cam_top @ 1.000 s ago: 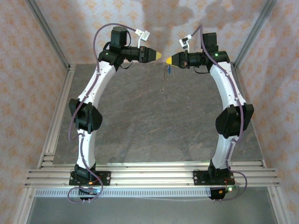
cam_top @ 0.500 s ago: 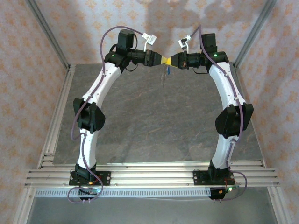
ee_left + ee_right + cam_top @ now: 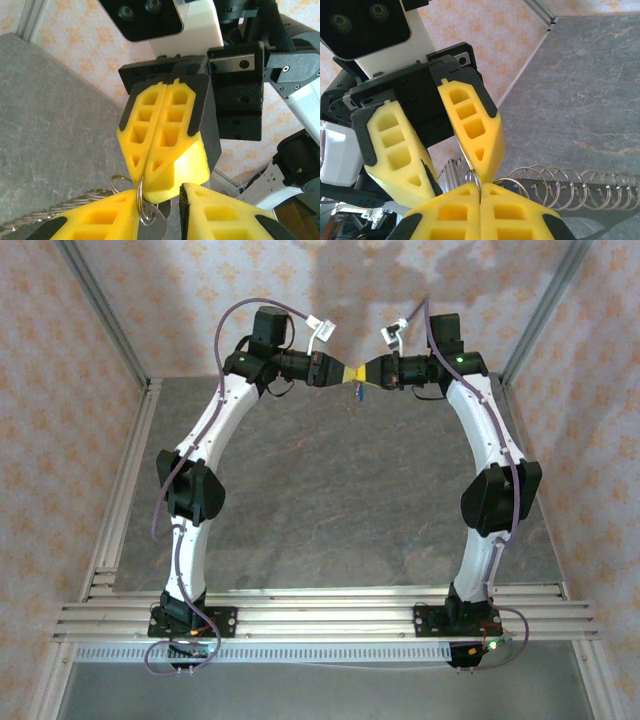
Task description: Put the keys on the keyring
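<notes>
Pinching keyring (image 3: 474,176) in closed right jaws, left jaws spread around it, blue key (image 3: 357,392) barely discernible.

Left gripper (image 3: 159,200) seemingly parted, right gripper (image 3: 480,191) clamped

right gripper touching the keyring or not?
Touching. In the left wrist view the right gripper is shut, and the keyring comes straight out of the seam between its fingertips, with no gap.
</notes>
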